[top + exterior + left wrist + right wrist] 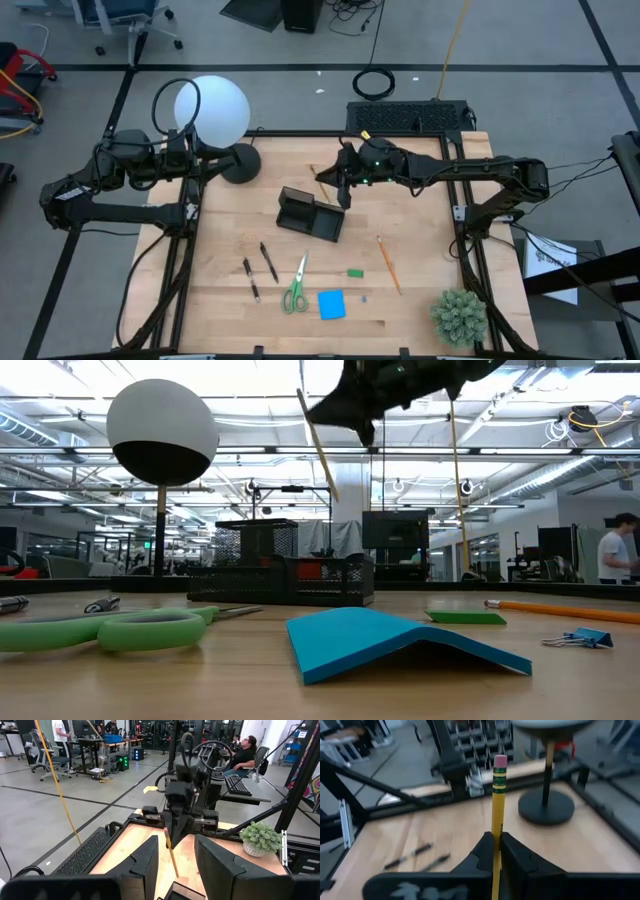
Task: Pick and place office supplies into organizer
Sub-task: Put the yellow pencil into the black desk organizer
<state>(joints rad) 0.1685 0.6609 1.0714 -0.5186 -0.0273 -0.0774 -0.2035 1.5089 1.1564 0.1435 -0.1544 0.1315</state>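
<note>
The right wrist view showed the right gripper (pixel 496 851) clamped narrow on a yellow pencil (pixel 498 805), pink eraser upward. Overhead, the pencil hung tilted above the table, just beside the black organizer (pixel 311 216). Farther off, the left gripper (pixel 196 150) waited by the lamp (pixel 212 108), fingers parted and empty.
</note>
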